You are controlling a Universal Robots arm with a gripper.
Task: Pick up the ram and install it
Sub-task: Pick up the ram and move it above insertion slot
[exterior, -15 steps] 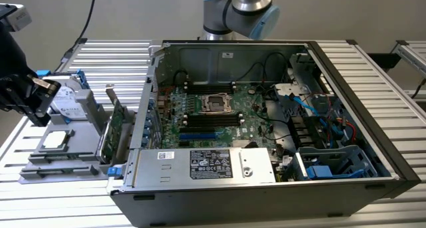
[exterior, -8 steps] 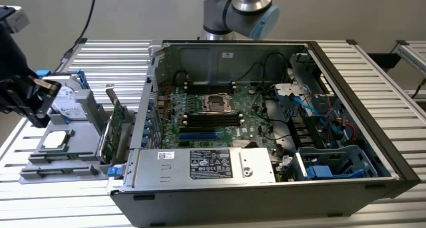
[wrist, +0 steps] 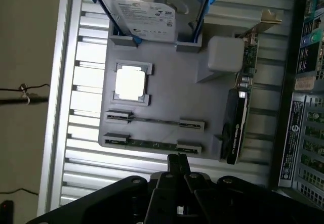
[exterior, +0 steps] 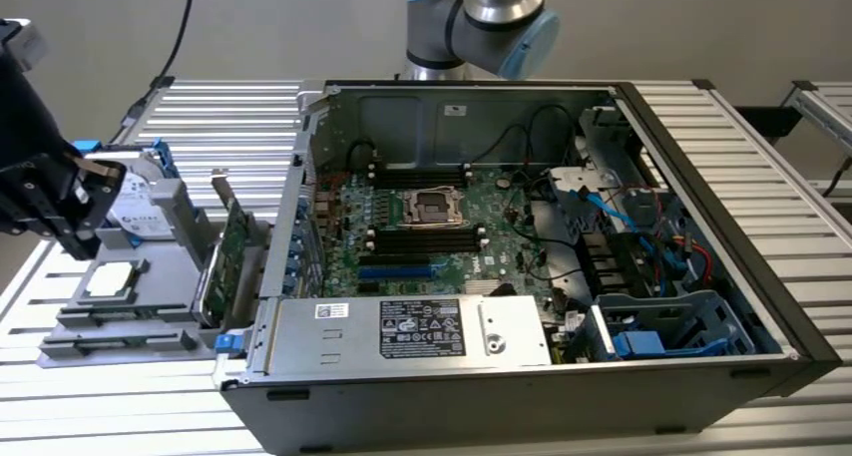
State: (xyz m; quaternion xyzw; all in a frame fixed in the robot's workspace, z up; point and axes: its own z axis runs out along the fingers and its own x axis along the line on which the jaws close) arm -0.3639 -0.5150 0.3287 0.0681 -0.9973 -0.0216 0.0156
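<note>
The ram (wrist: pixel 152 144) is a thin green stick standing on edge between two grey clips of the grey holder tray (wrist: pixel 167 90). A second thin stick (wrist: pixel 152 121) lies parallel in the slot beside it. My gripper (wrist: pixel 177 159) hovers above the tray edge, just next to the nearer stick and holding nothing that I can see. In the exterior view my gripper (exterior: pixel 60 202) hangs at the exterior view's left over the tray (exterior: pixel 114 331), apart from the open computer case (exterior: pixel 533 376). The motherboard's black memory slots (exterior: pixel 423 241) lie above and below the processor socket (exterior: pixel 433 207).
On the tray are a silver hard drive with blue rails (wrist: pixel 147 11), a square processor (wrist: pixel 130 82) and an upright green expansion card (wrist: pixel 240 102). The case's power supply (exterior: pixel 413 328), drive cage (exterior: pixel 665 326) and cables (exterior: pixel 626 217) crowd its interior. Slatted metal table (exterior: pixel 226 117) all around.
</note>
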